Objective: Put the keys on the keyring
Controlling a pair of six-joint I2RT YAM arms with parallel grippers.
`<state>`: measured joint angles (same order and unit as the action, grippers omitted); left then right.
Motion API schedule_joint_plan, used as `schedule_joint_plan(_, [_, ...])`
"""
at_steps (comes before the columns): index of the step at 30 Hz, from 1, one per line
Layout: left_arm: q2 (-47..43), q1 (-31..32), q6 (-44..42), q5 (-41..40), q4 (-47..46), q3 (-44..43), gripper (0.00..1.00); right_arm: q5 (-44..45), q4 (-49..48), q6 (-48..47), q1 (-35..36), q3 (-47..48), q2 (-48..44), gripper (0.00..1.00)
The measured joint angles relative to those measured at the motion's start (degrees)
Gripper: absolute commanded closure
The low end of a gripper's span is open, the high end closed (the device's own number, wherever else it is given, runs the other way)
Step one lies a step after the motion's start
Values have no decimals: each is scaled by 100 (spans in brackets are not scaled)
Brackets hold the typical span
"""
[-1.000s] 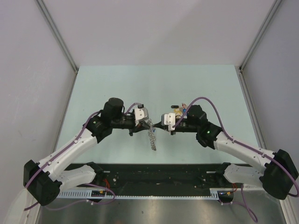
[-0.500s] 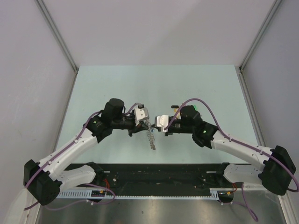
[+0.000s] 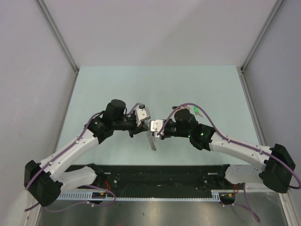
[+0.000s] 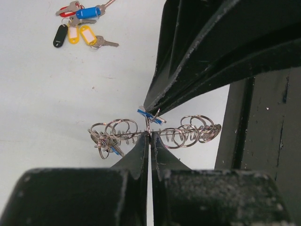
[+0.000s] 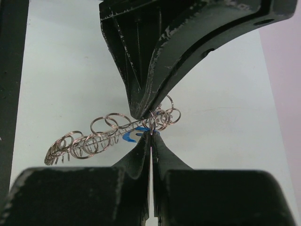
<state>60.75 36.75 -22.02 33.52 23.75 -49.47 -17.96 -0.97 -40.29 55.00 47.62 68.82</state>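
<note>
Left end effector [image 4: 149,137] clamped on keyring [image 4: 188,134], held above pale green bench [image 3: 117,84]. Right end effector [image 5: 151,135] pinched together on blue key [image 4: 151,116], at the ring. Other keys [image 4: 80,28] lie loose on bench. Grey walls [image 3: 155,28].

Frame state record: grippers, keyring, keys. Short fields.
left gripper: shut on the keyring
right gripper: shut, tip to tip with the left, at the keyring
keyring: pinched, running front to back, rim loops dangling
blue piece: at the right gripper's tip; whether gripped, unclear
loose keys: clustered on the table, apart from the keyring
</note>
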Motion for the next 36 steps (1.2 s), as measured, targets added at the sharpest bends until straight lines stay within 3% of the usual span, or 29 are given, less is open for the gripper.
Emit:
schedule_joint_plan(15, [-68, -61, 621, -164, -638, -2, 100, 612, -70, -61, 116, 44, 127, 100])
schedule_joint_plan(29, [-334, -72, 903, -42, -1499, 146, 100, -461, -868, 535, -581, -352, -389, 99])
schedule_joint_plan(36, [-413, -72, 1014, -39, -1803, 334, 100, -645, -920, 680, -627, -409, -404, 71])
